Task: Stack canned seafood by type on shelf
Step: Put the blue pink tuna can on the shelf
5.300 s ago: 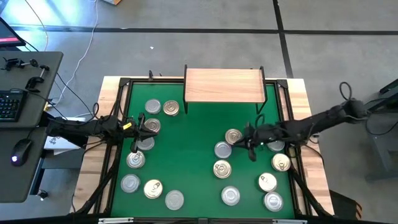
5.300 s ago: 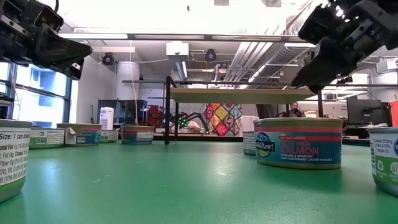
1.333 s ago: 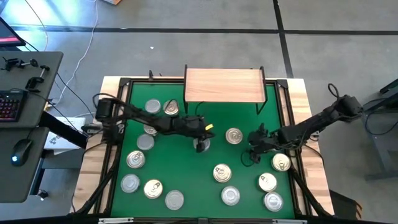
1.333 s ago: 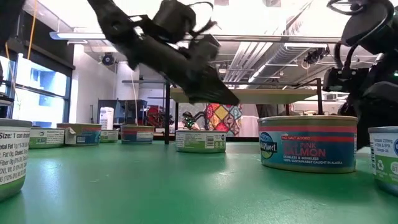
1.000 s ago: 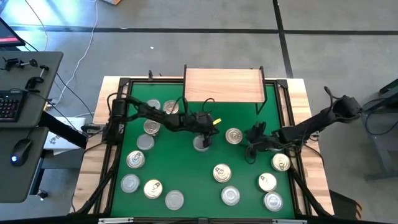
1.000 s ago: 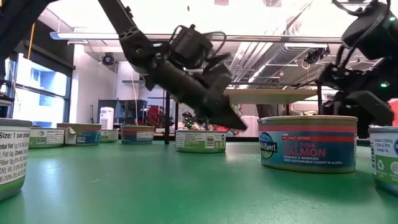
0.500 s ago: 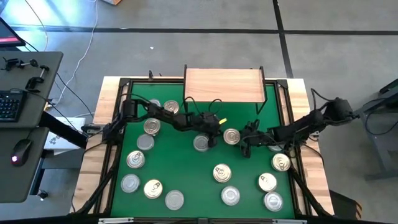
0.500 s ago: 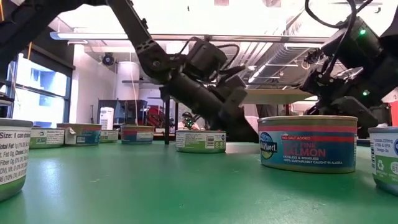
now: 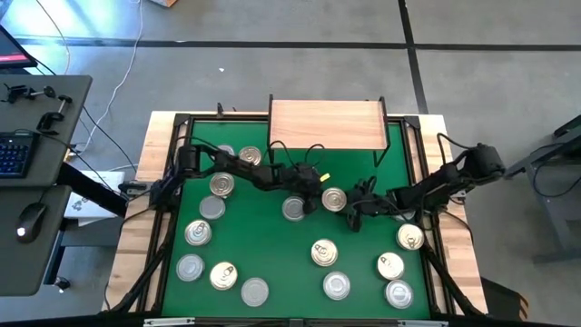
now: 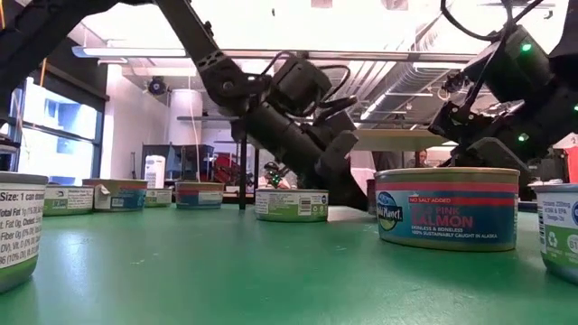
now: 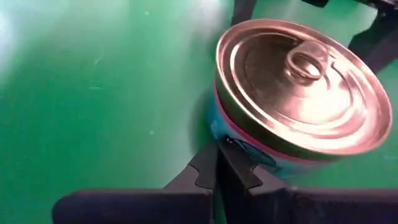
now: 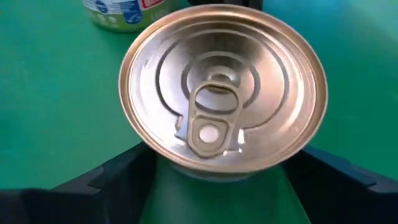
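Note:
A gold-lidded tin point(image 9: 334, 198) of canned seafood stands on its base on the green mat point(image 9: 263, 245), near the middle. My left gripper point(image 9: 314, 202) reaches in from the table's left, shut, its tips at the tin's left side. My right gripper point(image 9: 346, 207) comes from the table's right, open, with one finger on each side of the same tin point(image 12: 222, 93). I cannot tell if those fingers touch it. A silver-lidded tin point(image 9: 292, 209) stands just left of my left gripper. The wooden shelf point(image 9: 327, 124) stands at the far edge. My left gripper point(image 11: 227, 165) has its shut fingertips against the gold-lidded tin's side wall point(image 11: 239, 146), low down near the mat. The fingers slant down from the table's left. The tin stands upright on the mat.
Several tins stand along the mat's left side point(image 9: 198, 232) and at its near right point(image 9: 390, 266). One salmon tin point(image 10: 447, 208) stands right of centre in the low view. Black frame rails point(image 9: 172, 163) border the mat. A desk with a keyboard point(image 9: 11, 153) lies to the left.
My left gripper has gone toward the table's right and sunk until its shut tips reached the gold-lidded tin. My right gripper has gone toward the table's left and down, so that its open fingers now stand on both sides of that tin.

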